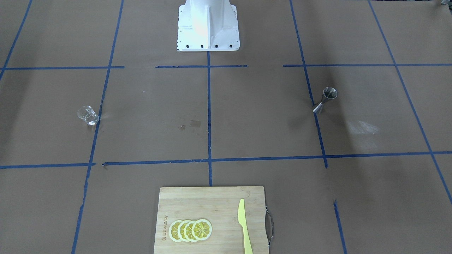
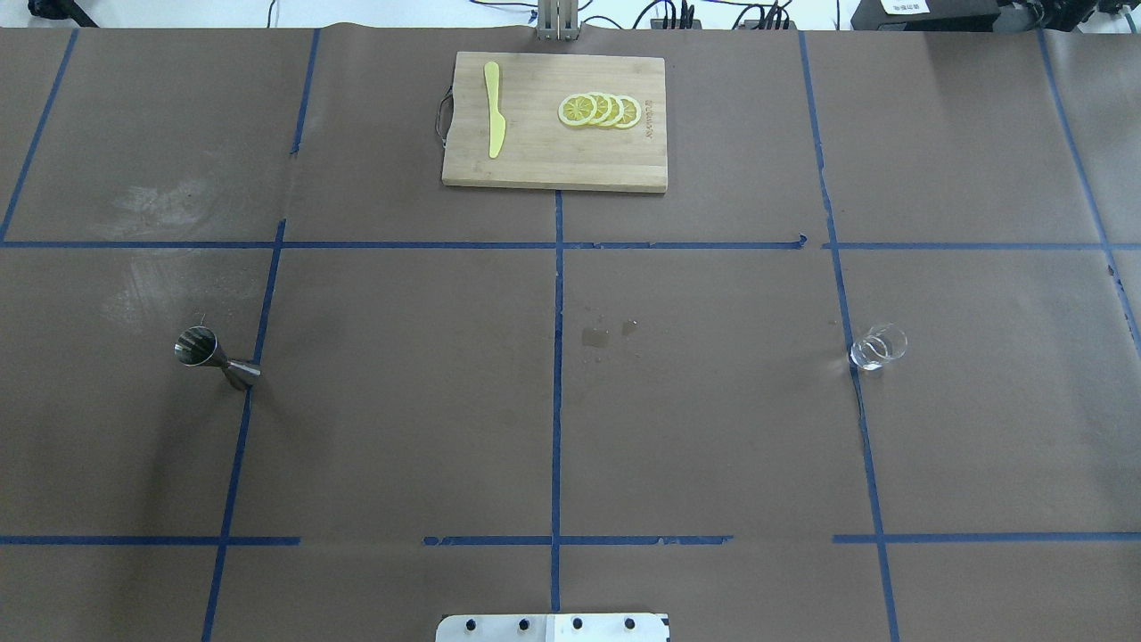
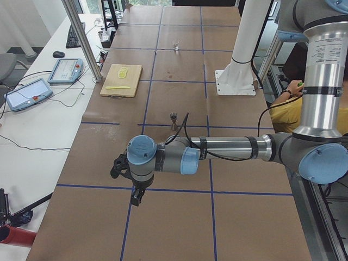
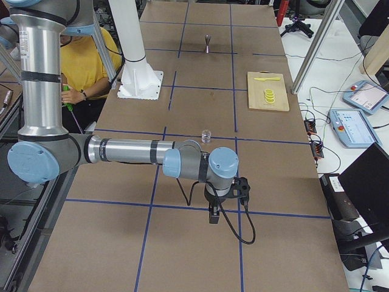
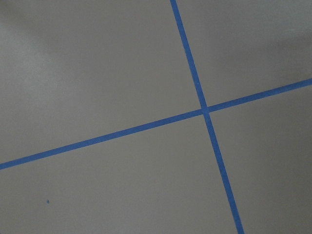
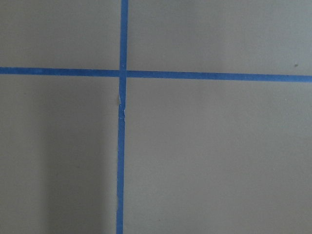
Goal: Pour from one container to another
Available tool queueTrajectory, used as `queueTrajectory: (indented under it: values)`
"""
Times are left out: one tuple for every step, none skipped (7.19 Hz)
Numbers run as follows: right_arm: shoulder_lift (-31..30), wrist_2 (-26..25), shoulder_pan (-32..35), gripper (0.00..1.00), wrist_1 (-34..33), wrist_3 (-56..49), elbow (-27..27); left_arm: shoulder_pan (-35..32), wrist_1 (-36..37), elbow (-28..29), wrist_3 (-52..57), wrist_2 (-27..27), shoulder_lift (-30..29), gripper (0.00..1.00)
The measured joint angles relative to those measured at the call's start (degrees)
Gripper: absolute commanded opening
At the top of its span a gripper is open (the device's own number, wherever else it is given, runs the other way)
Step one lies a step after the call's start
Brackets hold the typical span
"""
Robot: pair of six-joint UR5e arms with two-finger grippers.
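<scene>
There's the small clear rounded glass cup (image 2: 878,349), upright, contents unreadable; well apart stands the shiny steel hourglass-shaped jigger (image 2: 217,358). For the left gripper (image 3: 135,200) and the right gripper (image 4: 213,218), finger spacing can't be told.

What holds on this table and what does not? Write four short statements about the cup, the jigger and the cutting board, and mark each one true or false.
1. The small clear glass cup stands on the robot's right half of the brown paper-covered table. True.
2. The shiny steel hourglass-shaped jigger stands on the wooden cutting board. False: it stands on the table's brown paper, on the robot's left, well apart from the board.
3. The flat yellow knife lies on the board beside the yellow lemon slices. True.
4. The cup and the jigger touch. False: they stand far apart, on opposite sides of the table.
</scene>
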Motion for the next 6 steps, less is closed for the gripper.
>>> queueTrajectory:
  values:
    - [-0.61, 0.07, -0.39, 1.0, -0.02, -0.06, -0.63, 0.02, -0.02, 0.01, 0.04, -0.03, 0.06, 1.0]
    - [-1.07, 0.08, -0.81, 1.0, 0.04, 0.0, -0.99, 0.04, 0.02, 0.03, 0.04, -0.03, 0.11, 1.0]
    - [-1.24, 0.02, -1.06, 1.0, 0.1, 0.18, -1.13, 0.04, 0.07, 0.05, 0.03, -0.06, 0.25, 1.0]
    - [-1.3, -0.04, -1.16, 1.0, 0.15, 0.26, -1.16, 0.04, 0.12, 0.06, -0.09, -0.07, 0.47, 1.0]
    - [-1.28, -0.09, -1.19, 1.0, 0.2, 0.26, -1.1, 0.04, 0.28, 0.13, -0.35, -0.08, 0.61, 1.0]
    - [-1.19, -0.11, -1.22, 1.0, 0.24, 0.27, -1.01, 0.04, 0.62, 0.18, -0.57, -0.08, 0.72, 1.0]
